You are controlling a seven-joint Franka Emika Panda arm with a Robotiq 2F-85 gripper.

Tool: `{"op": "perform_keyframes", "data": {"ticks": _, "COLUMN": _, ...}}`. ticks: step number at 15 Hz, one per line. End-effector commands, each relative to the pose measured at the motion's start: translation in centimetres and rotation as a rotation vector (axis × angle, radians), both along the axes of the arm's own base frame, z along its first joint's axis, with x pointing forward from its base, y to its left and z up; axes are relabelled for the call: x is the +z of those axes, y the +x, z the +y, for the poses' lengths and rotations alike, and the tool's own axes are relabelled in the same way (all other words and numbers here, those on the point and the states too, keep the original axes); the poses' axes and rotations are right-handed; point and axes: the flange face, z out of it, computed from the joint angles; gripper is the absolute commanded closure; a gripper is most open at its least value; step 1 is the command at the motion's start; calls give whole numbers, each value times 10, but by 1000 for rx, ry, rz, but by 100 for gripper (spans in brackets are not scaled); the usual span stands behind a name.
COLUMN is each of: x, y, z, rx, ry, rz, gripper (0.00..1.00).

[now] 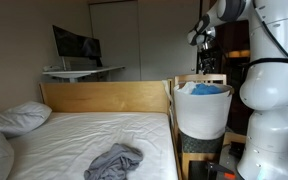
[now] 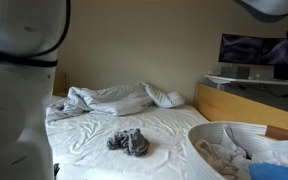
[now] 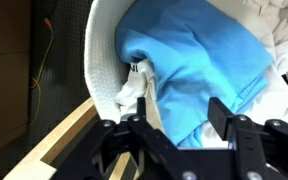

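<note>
My gripper is open and empty, hanging over a white laundry basket that holds a blue cloth and white laundry. In an exterior view the gripper is high above the basket, with the blue cloth on top. The basket with its blue cloth also shows in an exterior view. A crumpled grey garment lies on the white bed sheet, seen in both exterior views.
A wooden headboard edges the bed. A pillow and rumpled bedding lie on the mattress. A desk with a monitor stands behind. The robot's white arm is beside the basket.
</note>
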Motion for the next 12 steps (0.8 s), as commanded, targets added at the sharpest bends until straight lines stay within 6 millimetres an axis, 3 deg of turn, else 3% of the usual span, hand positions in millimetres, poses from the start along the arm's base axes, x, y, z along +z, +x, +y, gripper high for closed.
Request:
{"op": "perform_keyframes", "data": {"ticks": 1, "x": -50, "y": -13, "z": -4, "rx": -78, "ry": -16, "rz": -34, "gripper": 5}}
{"op": "perform_keyframes", "data": {"ticks": 3, "x": -81, "y": -18, "z": -5, "rx": -110, "ry": -14, "rz": -13, "gripper": 0}}
{"op": "perform_keyframes", "data": {"ticks": 8, "x": -140, "y": -24, "z": -5, "rx": -166, "ry": -22, "rz": 54, "gripper": 0}}
{"op": "perform_keyframes", "data": {"ticks": 12, "x": -182, "y": -20, "z": 9, "rx": -120, "ry": -127, "rz": 42, "gripper": 0}}
